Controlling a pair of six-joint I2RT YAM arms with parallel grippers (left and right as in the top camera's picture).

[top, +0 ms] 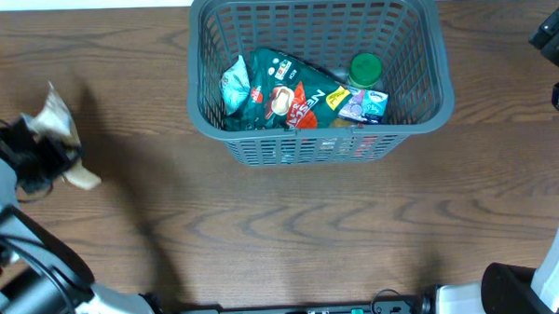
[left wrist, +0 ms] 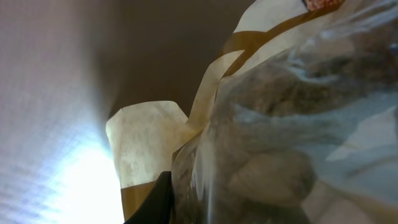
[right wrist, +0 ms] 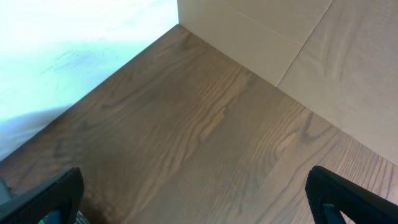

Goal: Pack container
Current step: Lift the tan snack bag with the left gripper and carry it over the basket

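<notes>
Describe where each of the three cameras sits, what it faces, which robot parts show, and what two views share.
Overhead: above the table, looking straight down on the container; left arm and right arm show, the left tool gripping a packet.
Left wrist: on the left arm, close against that packet; one dark finger shows.
Right wrist: on the right arm, facing down at a wood surface; the right tool shows, fingers wide apart.
Shared: overhead and left wrist both show the packet.

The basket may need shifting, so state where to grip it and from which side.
Probably the right rim of the container, towards the far corner, coming straight down with one finger inside, one outside. The rim is thick and faces up; the packets crowd the near wall, leaving that stretch bare. The open right gripper is on that side.
</notes>
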